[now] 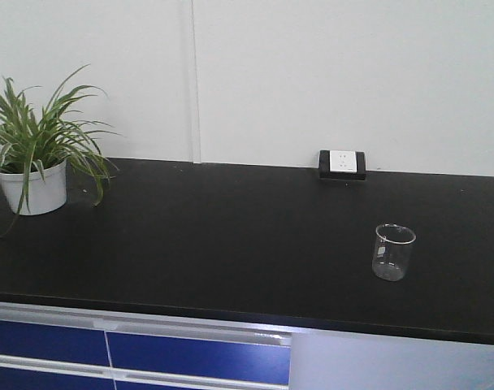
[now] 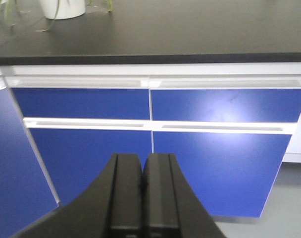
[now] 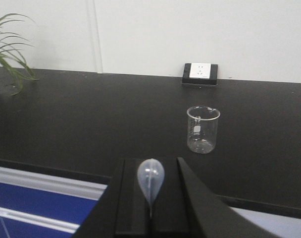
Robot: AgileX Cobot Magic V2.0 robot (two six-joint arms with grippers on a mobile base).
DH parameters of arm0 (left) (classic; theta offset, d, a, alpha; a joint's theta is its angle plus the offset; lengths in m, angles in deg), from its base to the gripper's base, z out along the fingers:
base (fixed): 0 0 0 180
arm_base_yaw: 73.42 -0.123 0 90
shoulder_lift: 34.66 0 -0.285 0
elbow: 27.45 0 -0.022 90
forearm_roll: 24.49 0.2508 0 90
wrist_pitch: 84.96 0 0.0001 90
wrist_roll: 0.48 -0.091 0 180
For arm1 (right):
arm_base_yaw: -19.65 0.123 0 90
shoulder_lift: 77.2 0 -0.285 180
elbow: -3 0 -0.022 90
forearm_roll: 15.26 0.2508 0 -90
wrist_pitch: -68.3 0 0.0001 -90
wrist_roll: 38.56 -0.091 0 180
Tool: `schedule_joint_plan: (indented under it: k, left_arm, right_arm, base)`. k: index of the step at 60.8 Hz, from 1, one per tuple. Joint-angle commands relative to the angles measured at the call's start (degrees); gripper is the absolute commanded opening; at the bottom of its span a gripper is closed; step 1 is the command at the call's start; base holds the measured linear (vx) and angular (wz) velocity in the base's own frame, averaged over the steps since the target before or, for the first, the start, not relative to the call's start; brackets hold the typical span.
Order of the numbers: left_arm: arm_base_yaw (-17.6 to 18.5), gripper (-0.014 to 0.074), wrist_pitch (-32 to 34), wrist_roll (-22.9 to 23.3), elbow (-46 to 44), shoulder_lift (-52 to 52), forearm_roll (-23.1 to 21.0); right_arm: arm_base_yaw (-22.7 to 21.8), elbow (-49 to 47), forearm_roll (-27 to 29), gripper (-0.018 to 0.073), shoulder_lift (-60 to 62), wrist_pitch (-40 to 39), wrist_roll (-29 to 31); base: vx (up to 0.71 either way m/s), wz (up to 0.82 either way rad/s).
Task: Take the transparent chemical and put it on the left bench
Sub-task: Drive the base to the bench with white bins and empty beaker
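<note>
Colourless translucent plastic, the slim pipette [image 3: 150,178] is pinched between the jaws of the right gripper [image 3: 151,171], its squeeze bulb showing, near the front edge of the matte black surface [image 1: 231,236]. Beyond it a clear glass beaker [image 1: 393,252] stands upright, with a white wall socket [image 1: 343,162] behind and a potted green plant [image 1: 36,162] far left. The left gripper [image 2: 142,173] has its jaws pressed together on nothing, facing blue drawer fronts [image 2: 225,104].

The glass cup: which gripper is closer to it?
Right. The right gripper faces the beaker just past the bench edge; the left gripper sits low before the blue drawers.
</note>
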Motion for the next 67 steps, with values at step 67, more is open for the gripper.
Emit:
schedule_joint_plan:
  k: [67]
  left_arm:
    - [0.1, -0.0003, 4.5, 0.4, 0.9, -1.1, 0.0]
  right_arm:
    - [0.0, -1.7, 0.1, -0.0003, 0.2, -3.0, 0.1]
  base:
    - [-0.14, 0.71]
